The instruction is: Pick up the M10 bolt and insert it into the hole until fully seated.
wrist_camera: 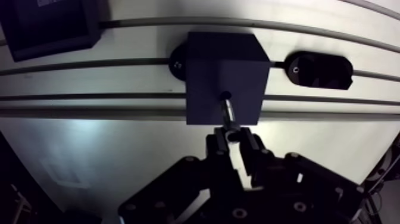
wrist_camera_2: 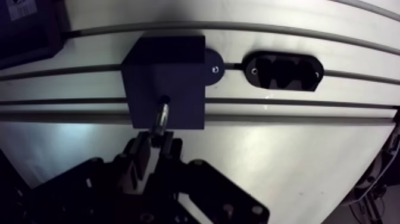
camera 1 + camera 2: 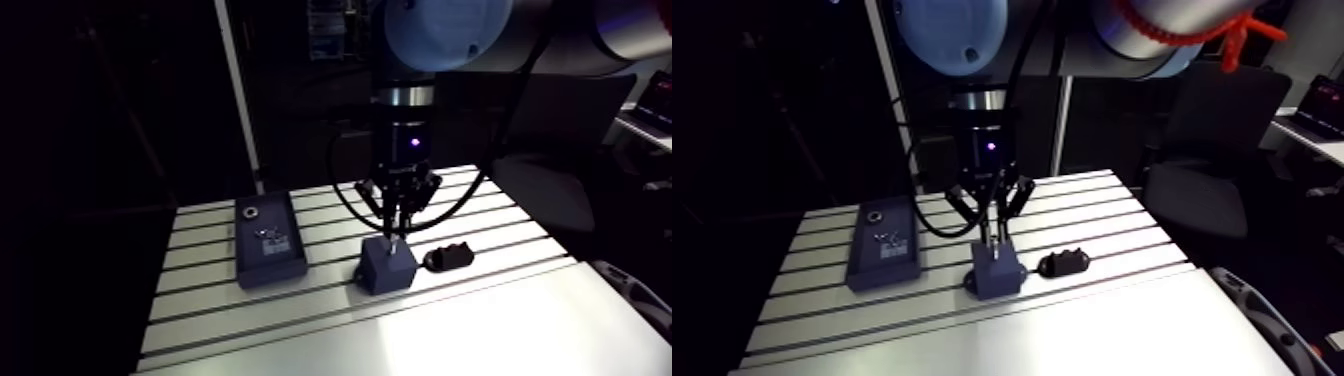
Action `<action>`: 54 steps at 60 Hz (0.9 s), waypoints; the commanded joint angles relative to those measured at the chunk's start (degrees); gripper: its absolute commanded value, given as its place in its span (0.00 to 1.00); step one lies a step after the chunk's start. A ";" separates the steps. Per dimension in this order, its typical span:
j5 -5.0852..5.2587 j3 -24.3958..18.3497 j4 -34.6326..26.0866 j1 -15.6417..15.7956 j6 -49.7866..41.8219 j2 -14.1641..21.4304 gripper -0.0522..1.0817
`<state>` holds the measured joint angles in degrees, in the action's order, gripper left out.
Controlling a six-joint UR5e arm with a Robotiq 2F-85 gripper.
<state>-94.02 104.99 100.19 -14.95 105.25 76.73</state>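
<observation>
Black hand (image 1: 234,138) pinches a shiny metal bolt (image 1: 228,112), tip at the round hole (image 1: 225,94) in a matte cuboid block (image 1: 205,56)

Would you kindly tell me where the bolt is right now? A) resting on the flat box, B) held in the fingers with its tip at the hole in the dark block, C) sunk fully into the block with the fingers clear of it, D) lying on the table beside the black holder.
B: in the wrist view the gripper is shut on the bolt, whose tip meets the hole in the dark block, with shank still showing.
</observation>
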 commanded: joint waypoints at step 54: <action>-0.08 0.07 1.37 0.00 0.18 -0.49 1.00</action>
<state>-94.22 104.98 101.54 -14.95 105.42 76.31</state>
